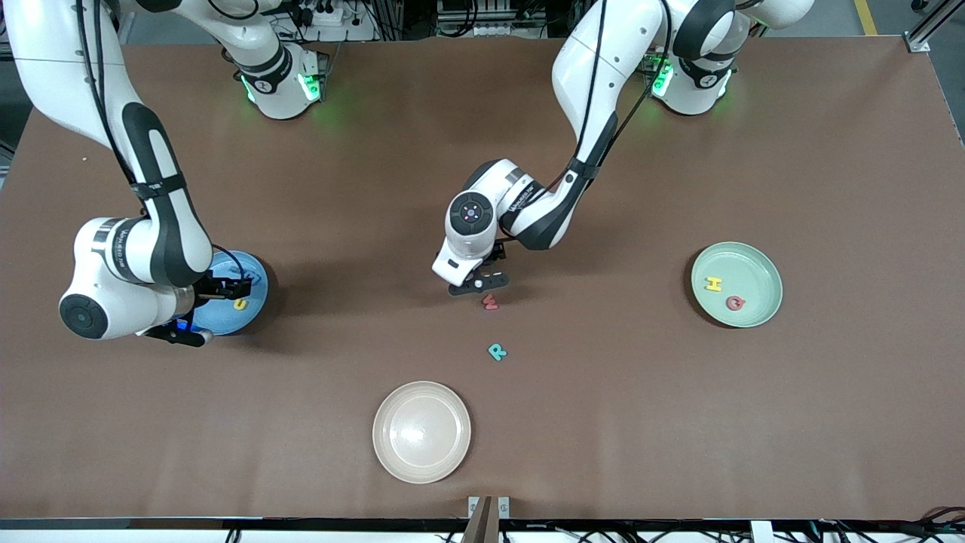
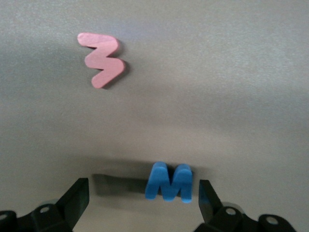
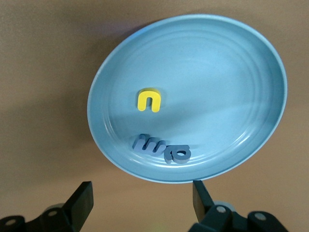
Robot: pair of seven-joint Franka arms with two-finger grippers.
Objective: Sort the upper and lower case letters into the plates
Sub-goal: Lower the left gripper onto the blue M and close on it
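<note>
Mid-table, the left gripper [image 2: 142, 193] sits spread wide around a blue letter [image 2: 169, 182], grabbing nothing. The right gripper [image 3: 141, 198] hangs wide open over the blue plate [image 3: 231, 72]; the green plate [image 1: 754, 260] sits toward the left arm's end.

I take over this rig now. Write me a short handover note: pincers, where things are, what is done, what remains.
Left pincer: open, low over the table, straddling a small blue foam letter M.
Right pincer: open, empty, over the bright blue round plate.
Done: blue plate holds a yellow letter n and two grey-blue letters; the pale mint green plate holds a yellow H and a red letter.
Left: blue M, pink w-shaped letter, teal R, all on the table.
</note>
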